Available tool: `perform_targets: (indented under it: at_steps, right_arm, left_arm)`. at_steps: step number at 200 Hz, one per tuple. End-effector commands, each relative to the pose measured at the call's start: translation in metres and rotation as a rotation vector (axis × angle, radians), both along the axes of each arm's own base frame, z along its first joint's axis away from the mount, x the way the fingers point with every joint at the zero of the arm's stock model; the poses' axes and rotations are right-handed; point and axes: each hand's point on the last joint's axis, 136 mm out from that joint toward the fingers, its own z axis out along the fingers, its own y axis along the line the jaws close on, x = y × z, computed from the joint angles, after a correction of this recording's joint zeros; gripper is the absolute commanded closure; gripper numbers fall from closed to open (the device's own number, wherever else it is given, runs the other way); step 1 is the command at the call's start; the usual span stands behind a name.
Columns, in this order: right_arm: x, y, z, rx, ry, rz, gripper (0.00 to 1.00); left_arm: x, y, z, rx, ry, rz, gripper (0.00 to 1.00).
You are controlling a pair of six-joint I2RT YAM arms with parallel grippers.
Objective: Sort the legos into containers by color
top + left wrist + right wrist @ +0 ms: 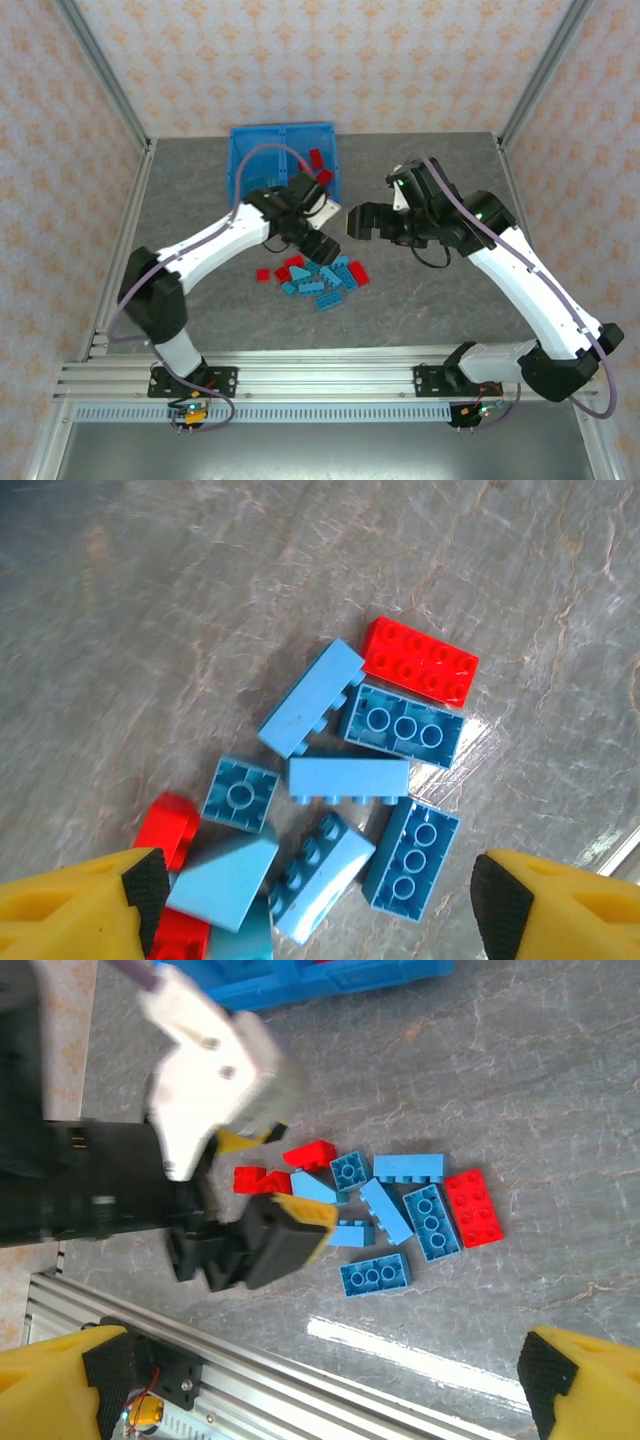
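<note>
Directly beneath the left gripper (320, 888), jaws spread and empty, lies the heap of small red and light-blue studded plastic bricks (350, 778). The right gripper (327, 1378), likewise agape, hangs farther off, and the translucent blue plastic bin (258, 146) stands beyond.

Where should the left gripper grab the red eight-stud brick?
Probably by its two short ends, coming straight down from above with the left gripper. The red brick lies flat, studs up, and one long side sits right beside a blue brick, so a finger would hardly fit there.
</note>
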Motion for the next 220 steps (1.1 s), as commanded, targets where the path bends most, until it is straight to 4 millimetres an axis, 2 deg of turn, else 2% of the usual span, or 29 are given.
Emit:
perform_targets:
  at_steps: [1,23,35,40,55,83,87,118,126,133,149,163,192,220]
  right_arm:
    - [0.006,-0.012,0.015,-0.023,-0.058,-0.041,0.01]
    - [0.004,-0.015,0.017,-0.004,-0.063,-0.068,0.01]
    - [0.001,-0.017,0.015,0.010,-0.059,-0.081,0.01]
    - [0.000,-0.017,0.015,0.016,-0.059,-0.086,0.01]
    - [-0.001,-0.019,0.011,0.021,-0.052,-0.102,0.01]
    - [0.000,-0.023,0.008,0.006,-0.048,-0.125,0.01]
    - [-0.003,-0.026,0.015,0.021,-0.066,-0.127,0.01]
    - [-0.004,-0.029,0.015,0.015,-0.070,-0.133,0.01]
    - [-0.003,-0.029,0.014,0.014,-0.069,-0.135,0.01]
    - [-0.003,-0.028,0.014,0.015,-0.070,-0.137,0.01]
    - [-0.002,-0.027,0.015,0.022,-0.071,-0.137,0.01]
    - [-0.001,-0.026,0.015,0.025,-0.068,-0.139,0.01]
    - [0.002,-0.024,0.015,0.029,-0.069,-0.143,0.01]
    - [0.003,-0.022,0.019,0.047,-0.074,-0.146,0.01]
  left_arm:
    - [-0.010,-0.005,-0.012,0.063,0.051,-0.082,0.19]
    - [0.002,-0.012,-0.032,0.111,0.067,-0.093,0.21]
    - [0.006,-0.018,-0.034,0.106,0.064,-0.103,0.21]
    - [0.008,-0.020,-0.047,0.119,0.088,-0.105,0.21]
    - [0.013,-0.025,-0.057,0.120,0.096,-0.101,0.22]
    - [0.017,-0.031,-0.079,0.133,0.137,-0.092,0.24]
    - [0.018,-0.031,-0.082,0.136,0.142,-0.091,0.25]
    - [0.020,-0.033,-0.100,0.147,0.162,-0.079,0.34]
    - [0.021,-0.034,-0.104,0.151,0.167,-0.075,0.40]
    - [0.022,-0.035,-0.106,0.148,0.168,-0.072,0.44]
    - [0.024,-0.035,-0.110,0.152,0.169,-0.063,0.46]
    - [0.026,-0.034,-0.112,0.161,0.162,-0.057,0.53]
    - [0.030,-0.028,-0.117,0.198,0.143,-0.046,0.57]
    - [0.029,-0.027,-0.106,0.192,0.129,-0.057,0.69]
